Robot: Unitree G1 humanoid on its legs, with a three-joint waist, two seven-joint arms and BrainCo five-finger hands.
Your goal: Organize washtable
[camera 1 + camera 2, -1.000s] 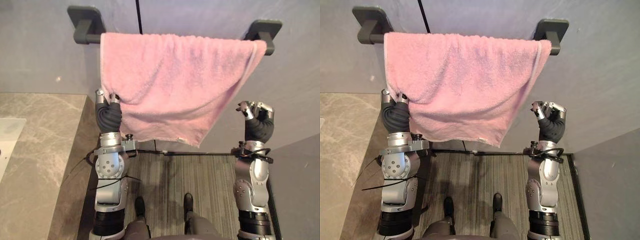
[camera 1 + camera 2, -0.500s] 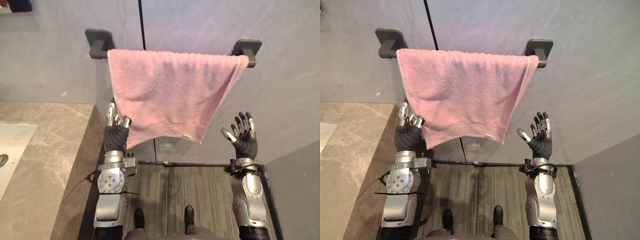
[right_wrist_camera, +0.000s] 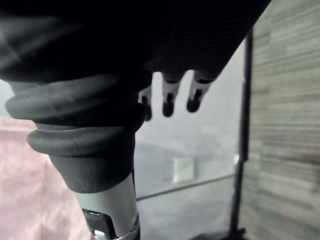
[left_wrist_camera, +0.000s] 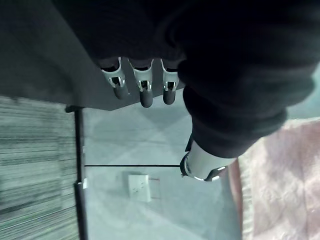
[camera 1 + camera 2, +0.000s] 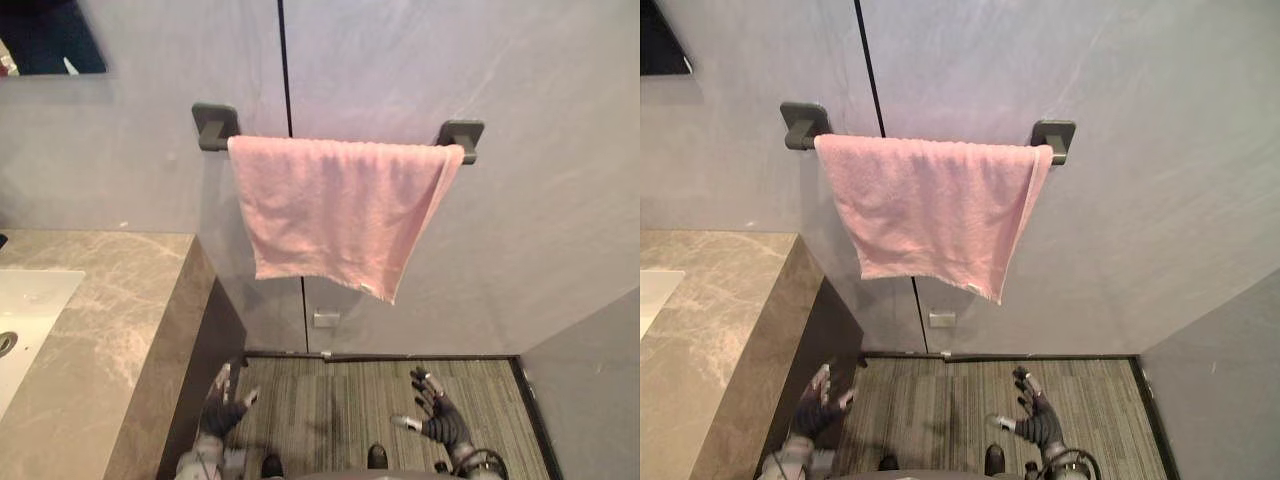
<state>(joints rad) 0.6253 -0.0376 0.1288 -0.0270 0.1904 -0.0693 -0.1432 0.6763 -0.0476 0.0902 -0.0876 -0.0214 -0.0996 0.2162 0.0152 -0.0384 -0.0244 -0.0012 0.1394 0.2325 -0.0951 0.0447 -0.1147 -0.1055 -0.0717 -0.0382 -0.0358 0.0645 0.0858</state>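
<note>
A pink towel (image 5: 335, 210) hangs over the dark wall rail (image 5: 215, 126), spread between its two brackets, its lower right corner hanging lowest. My left hand (image 5: 222, 410) is low down beside the counter's dark side panel, fingers straight and spread, holding nothing. Over the striped floor my right hand (image 5: 437, 418) is open too, far below the towel. The wrist views show each hand's straight fingers (image 4: 142, 86) (image 3: 168, 99) with the wall and a strip of pink towel (image 4: 280, 185) beyond.
A marble counter (image 5: 95, 340) with a white sink (image 5: 22, 315) stands at the left, its dark side panel (image 5: 205, 350) next to my left hand. A small white wall outlet (image 5: 324, 319) sits under the towel. A mirror corner (image 5: 45, 40) shows top left.
My left hand let go of the towel, and both hands opened and dropped low toward the floor. The view has pulled back and tilted up, so towel and rail look smaller.
</note>
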